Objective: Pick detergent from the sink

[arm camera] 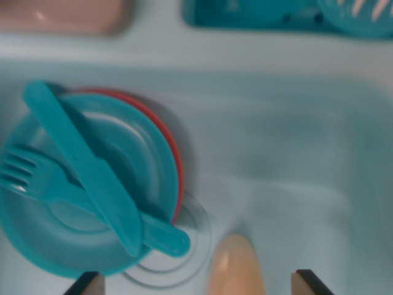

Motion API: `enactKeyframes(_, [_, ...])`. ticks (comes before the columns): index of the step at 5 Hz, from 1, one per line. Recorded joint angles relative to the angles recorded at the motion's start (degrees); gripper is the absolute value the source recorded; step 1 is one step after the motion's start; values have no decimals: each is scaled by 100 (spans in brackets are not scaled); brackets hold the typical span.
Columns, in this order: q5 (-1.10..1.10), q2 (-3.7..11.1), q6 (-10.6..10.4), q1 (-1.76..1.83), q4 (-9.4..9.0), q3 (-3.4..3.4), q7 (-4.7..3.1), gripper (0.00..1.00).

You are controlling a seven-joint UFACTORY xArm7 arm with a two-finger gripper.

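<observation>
The step in hand looks like the final approach before the grasp. The pincer point(196, 284) hangs over the pale blue sink point(295, 147) with its two tips spread apart, nothing between them clamped. Between those tips, a little nearer the one on the wrist view's right, rises a rounded peach-coloured top, which I take to be the detergent point(236, 267); only its upper part shows. Beyond the pincer's left tip lies a teal plate point(73, 246) stacked on a red plate point(172, 147), with a teal knife point(86, 166) crossing a teal fork point(37, 178), just beside the drain ring point(199, 236). Next the pincer likely needs to centre on the bottle, descend and close. No label, brand or writing is readable.
</observation>
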Motion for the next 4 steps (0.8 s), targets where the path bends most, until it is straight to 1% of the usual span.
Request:
enactKeyframes(1, [0, 0, 0, 0, 0, 0, 0, 0])
enactKeyframes(2, [9, 17, -119, -20, -119, -25, -66, 0])
enactKeyframes(3, [9, 17, -119, -20, -119, -25, -66, 0])
enactKeyframes(4, [15, 29, -201, -35, -201, -42, -111, 0])
